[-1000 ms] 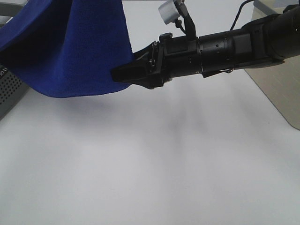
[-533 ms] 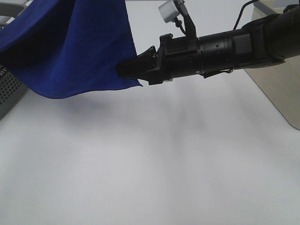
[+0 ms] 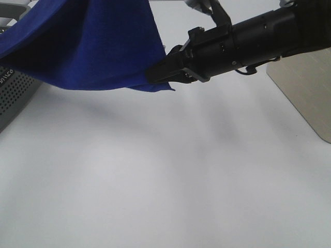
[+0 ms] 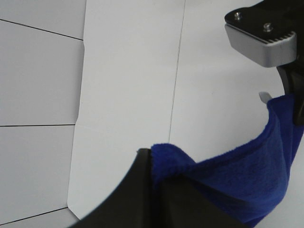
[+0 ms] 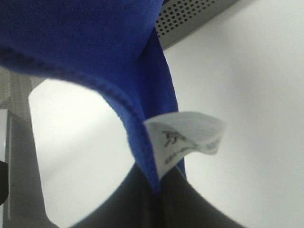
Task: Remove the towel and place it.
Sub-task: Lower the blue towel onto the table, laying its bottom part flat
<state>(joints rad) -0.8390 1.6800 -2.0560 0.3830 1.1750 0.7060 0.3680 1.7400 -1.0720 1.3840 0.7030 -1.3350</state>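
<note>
Your left gripper point(image 4: 151, 165) and right gripper point(image 3: 158, 76) each pinch the towel point(image 3: 93, 46) tight, and it hangs over the white tabletop point(image 3: 155, 175). Perforated grey basket point(image 3: 15, 95) at left edge.

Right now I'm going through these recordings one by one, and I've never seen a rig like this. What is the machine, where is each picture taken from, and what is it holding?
It is a robot with two black arms, each ending in a two-fingered gripper. The wide picture comes from a camera mounted high over a white table. The other two come from small cameras on the arms' wrists, looking along the fingers. A blue towel is held up above the table. The right gripper is shut on one corner, beside the white tag. The left gripper is shut on another part of the towel's edge and is outside the wide picture. A grey perforated box stands at the table's left.
</note>
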